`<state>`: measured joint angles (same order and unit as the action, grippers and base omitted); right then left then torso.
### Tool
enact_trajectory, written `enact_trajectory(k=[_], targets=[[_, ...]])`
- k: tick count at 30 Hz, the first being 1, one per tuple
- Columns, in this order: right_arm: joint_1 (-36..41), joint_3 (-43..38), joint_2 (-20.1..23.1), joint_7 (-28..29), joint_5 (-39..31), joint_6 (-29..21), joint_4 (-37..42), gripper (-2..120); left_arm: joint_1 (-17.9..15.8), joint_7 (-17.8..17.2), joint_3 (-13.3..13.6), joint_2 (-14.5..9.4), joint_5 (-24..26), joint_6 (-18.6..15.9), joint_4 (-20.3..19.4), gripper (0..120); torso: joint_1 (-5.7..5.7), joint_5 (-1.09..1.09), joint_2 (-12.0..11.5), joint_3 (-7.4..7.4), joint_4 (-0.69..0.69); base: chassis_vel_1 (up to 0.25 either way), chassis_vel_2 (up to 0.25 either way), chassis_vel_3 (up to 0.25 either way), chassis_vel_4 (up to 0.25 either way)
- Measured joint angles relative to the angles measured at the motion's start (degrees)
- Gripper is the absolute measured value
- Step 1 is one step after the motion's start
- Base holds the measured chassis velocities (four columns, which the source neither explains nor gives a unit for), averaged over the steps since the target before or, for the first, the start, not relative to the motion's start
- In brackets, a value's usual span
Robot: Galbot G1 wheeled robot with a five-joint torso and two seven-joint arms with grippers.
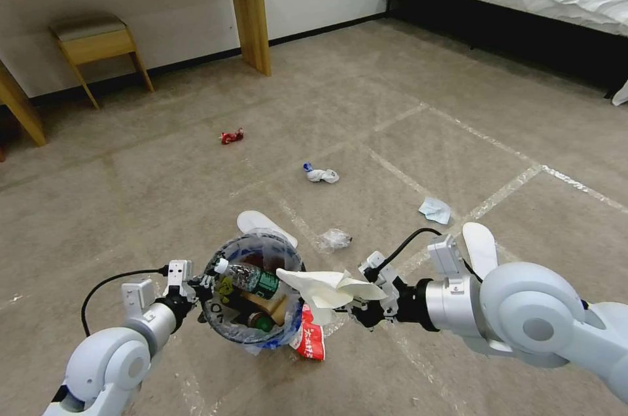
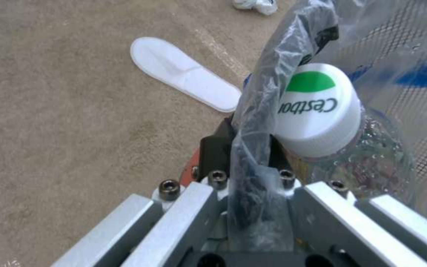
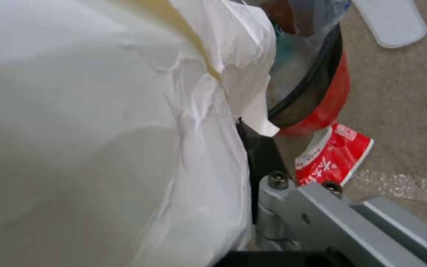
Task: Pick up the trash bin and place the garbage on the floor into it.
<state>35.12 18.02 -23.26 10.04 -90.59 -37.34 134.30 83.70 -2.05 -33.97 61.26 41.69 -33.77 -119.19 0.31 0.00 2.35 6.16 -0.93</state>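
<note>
- Left gripper (image 1: 199, 285) is clamped on the trash bin (image 1: 226, 324) rim and liner.
- Right gripper (image 1: 362, 306), apparently closed, pinches white paper (image 1: 324, 288) reaching over the bin beside it.

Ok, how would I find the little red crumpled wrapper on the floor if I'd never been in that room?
Start at the leg of the wooden desk by the white wall, then look down the beige floor toward the robot. The small red crumpled wrapper lies alone there, far beyond the round bag-lined trash bin. It is the only red scrap out in the open; the nearby white and blue crumpled tissue is pale.
</note>
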Motion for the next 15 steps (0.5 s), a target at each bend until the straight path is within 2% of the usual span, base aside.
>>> enact_trajectory(k=[7, 15], targets=[[-1.4, 3.0, -2.2, 0.5, 1.0, -0.1, -0.8, 0, -0.3, -0.1, 0.7, -0.2, -0.5, -0.1, 0.1, 1, -0.01, 0.0, 0.0, 0.0, 0.0, 0.0, 0.0, 0.0, 0.0], [-7.9, 11.6, -7.5, 2.7, 0.2, -0.1, -3.2, 0, -0.9, -0.3, 2.4, 0.6, -3.8, -0.6, 0.8, 1, -0.01, -0.01, 0.0, 0.0, 0.01, 0.0, 0.0, 0.0, 0.0]])
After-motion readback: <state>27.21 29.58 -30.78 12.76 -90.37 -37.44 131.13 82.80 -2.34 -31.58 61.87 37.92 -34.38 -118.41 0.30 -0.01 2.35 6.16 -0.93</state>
